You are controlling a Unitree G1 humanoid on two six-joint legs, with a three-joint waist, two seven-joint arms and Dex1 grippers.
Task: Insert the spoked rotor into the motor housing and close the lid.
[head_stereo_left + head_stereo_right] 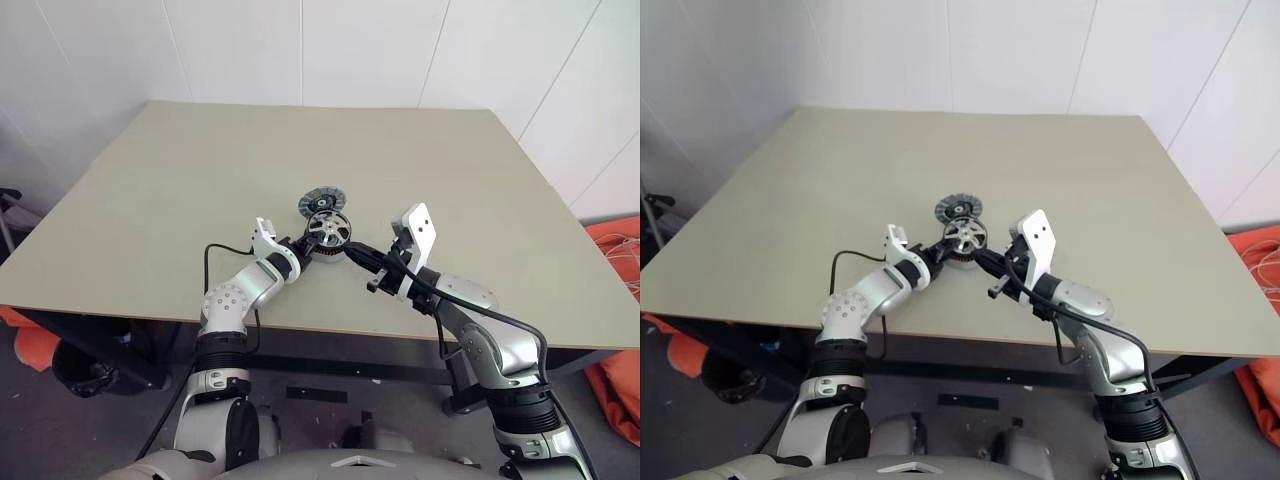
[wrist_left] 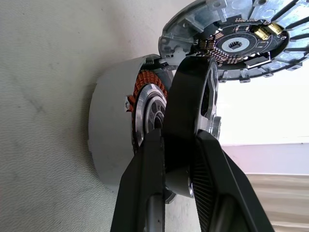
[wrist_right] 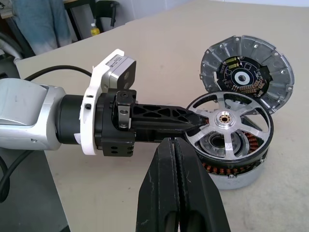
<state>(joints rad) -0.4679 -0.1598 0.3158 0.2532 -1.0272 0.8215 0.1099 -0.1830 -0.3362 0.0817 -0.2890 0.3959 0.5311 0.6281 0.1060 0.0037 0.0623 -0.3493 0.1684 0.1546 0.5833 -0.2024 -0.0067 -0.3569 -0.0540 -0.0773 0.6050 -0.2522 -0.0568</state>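
Note:
The spoked rotor [image 3: 225,118] hangs tilted over the open top of the motor housing [image 3: 241,180], one side of its rim down near the copper windings. My left gripper [image 3: 195,117] reaches in level and is shut on the rotor's rim [image 2: 188,96]. The housing [image 1: 322,252] stands on the table with the lid [image 3: 260,60] propped on edge right behind it, its ribbed inner face showing. My right gripper [image 3: 177,142] is shut with nothing in it, its tips close beside the left gripper's fingers [image 2: 212,183] and short of the rotor.
The beige table [image 1: 150,200] stretches bare around the parts, its front edge just behind both wrists. A white wall rises behind the far edge. Orange material [image 1: 615,260] lies on the floor past the right edge.

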